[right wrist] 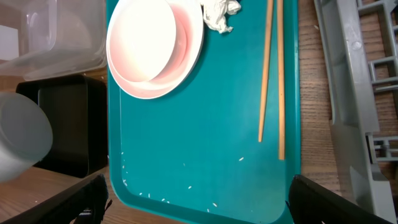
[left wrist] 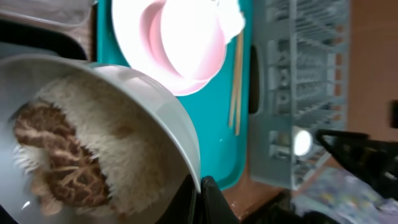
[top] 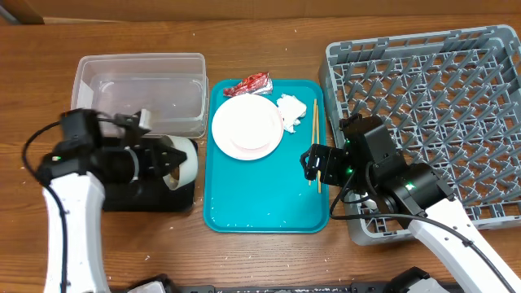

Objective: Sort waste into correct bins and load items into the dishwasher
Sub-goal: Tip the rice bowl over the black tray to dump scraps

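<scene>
Left wrist view is filled by the bowl [left wrist: 180, 118], clamped in the left gripper's [top: 165, 159] jaws and tipped on its side, with rice [left wrist: 124, 124] and brown bits [left wrist: 62, 168] clinging inside. Overhead, it hangs above the right end of the black tray [top: 138, 199], mouth turned back toward the wrist. I judge it needs more tilt before the food drops there.

The right gripper [right wrist: 199, 185] hovers well above the teal tray [top: 260, 203], jaws wide apart and empty. The chopsticks [right wrist: 268, 74] lie ahead and to its right. Their long axis runs away from the camera, crosswise to the jaws' closing line, and the right arm is much the nearer. Farther off are the plate [top: 236, 138], tissue [top: 291, 110] and wrapper [top: 248, 84], with the rack [top: 440, 106] to the right.
</scene>
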